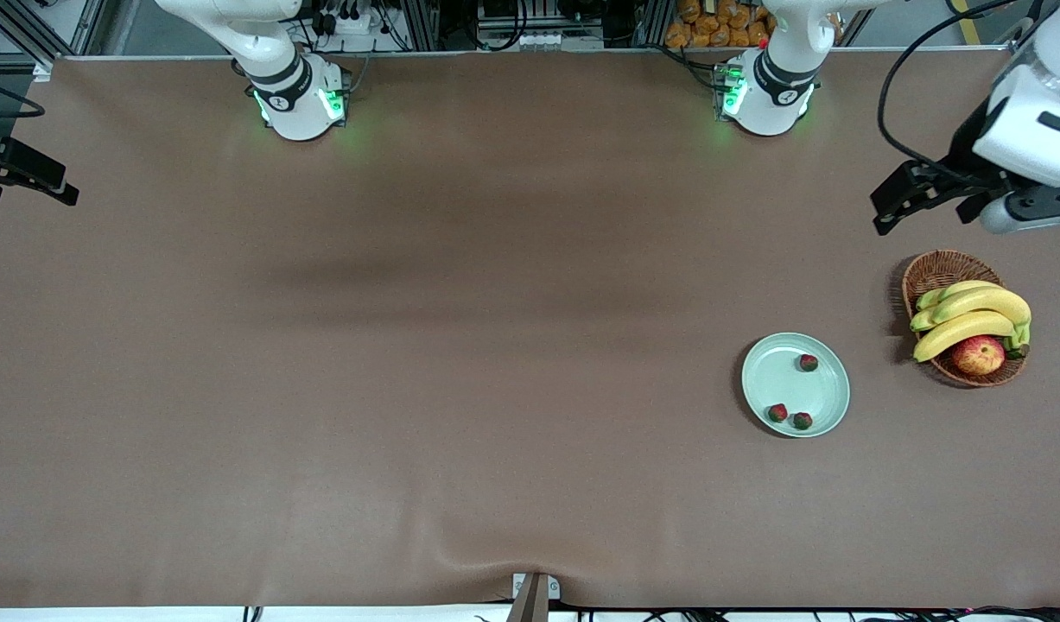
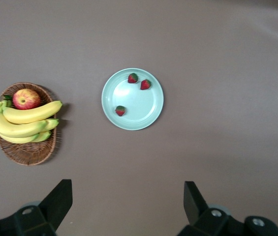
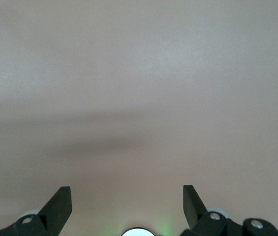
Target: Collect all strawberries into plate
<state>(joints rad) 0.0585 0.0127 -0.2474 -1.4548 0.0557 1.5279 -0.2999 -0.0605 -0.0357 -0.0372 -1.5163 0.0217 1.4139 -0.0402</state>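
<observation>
Though hands wide, strawberries (image 1: pixel 796 398) on plate (image 1: pixel 828 390).

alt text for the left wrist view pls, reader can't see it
Three strawberries lie on a mint-green plate on a brown table. Beside the plate, a wicker basket holds bananas and an apple. The left gripper hangs open above, empty.

Front camera: mounted high, facing both arm bases, covering the whole tabletop (image 1: pixel 409 345) from a distance. Left wrist camera: looks straight down from well above, sharing the plate (image 2: pixel 151 115), strawberries (image 2: pixel 120 110) and basket (image 2: pixel 28 152) with the front view. Right wrist camera: looks down on bare brown cloth only.
</observation>
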